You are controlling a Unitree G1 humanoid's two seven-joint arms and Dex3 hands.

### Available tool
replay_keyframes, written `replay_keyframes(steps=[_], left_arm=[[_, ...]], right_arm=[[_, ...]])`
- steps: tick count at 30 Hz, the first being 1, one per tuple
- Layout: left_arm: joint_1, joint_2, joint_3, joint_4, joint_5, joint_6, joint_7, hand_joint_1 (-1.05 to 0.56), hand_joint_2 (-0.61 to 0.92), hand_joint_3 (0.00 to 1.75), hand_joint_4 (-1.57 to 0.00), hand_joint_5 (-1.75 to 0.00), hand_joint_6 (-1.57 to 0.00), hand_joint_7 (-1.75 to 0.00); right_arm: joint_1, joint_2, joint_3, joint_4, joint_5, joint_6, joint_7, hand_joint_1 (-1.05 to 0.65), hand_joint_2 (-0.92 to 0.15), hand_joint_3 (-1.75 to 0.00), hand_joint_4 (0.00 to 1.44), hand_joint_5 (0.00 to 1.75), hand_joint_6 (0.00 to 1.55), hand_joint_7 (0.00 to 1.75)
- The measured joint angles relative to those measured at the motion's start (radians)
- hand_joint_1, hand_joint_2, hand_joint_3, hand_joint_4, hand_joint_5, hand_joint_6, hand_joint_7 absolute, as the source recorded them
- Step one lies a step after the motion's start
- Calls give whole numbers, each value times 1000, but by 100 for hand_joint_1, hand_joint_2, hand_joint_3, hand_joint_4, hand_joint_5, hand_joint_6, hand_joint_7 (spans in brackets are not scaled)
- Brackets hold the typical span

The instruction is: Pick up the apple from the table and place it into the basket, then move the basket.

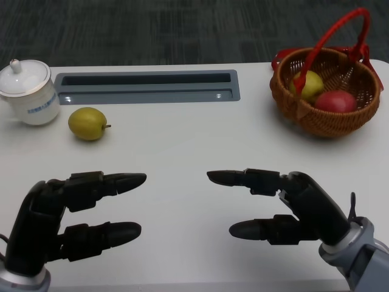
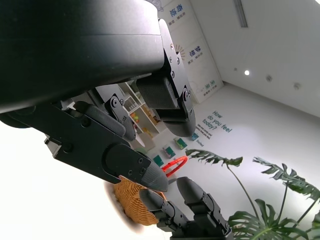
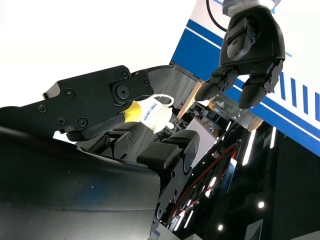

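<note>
The yellow-green apple [image 1: 88, 123] is found lying on the white bench [image 1: 182, 146] at the far left, just beside a white lidded cup [image 1: 27, 92] and well apart from the wicker basket [image 1: 325, 91] at the far right. Two fruits, one yellow-green and one red, are already held in the basket, and its red handle [image 1: 340, 33] is seen arching above it. The left hand [image 1: 73, 213] and the right hand [image 1: 285, 207] are both observed raised well above the near edge of the bench, fingers spread and nothing held. The apple is judged to be firm, smooth and moderately light, so some slip under hard fingertips is to be expected; a grasp around its widest part, clear of the short stem on its right side, is recommended. The cup is judged fragile and close enough to be knocked. The basket is probably stiff and light; whether it is best carried by the handle cannot be settled from the wrist views, where it is only partly seen.
</note>
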Motion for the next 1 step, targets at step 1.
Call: replay_keyframes(steps=[1], left_arm=[[1, 0, -1, -1, -2, 0, -2, -35, 78, 0, -99, 0, -91, 0]], right_arm=[[-1, 1, 0, 0, 1, 0, 1, -33, -92, -4, 77, 3, 70, 3]])
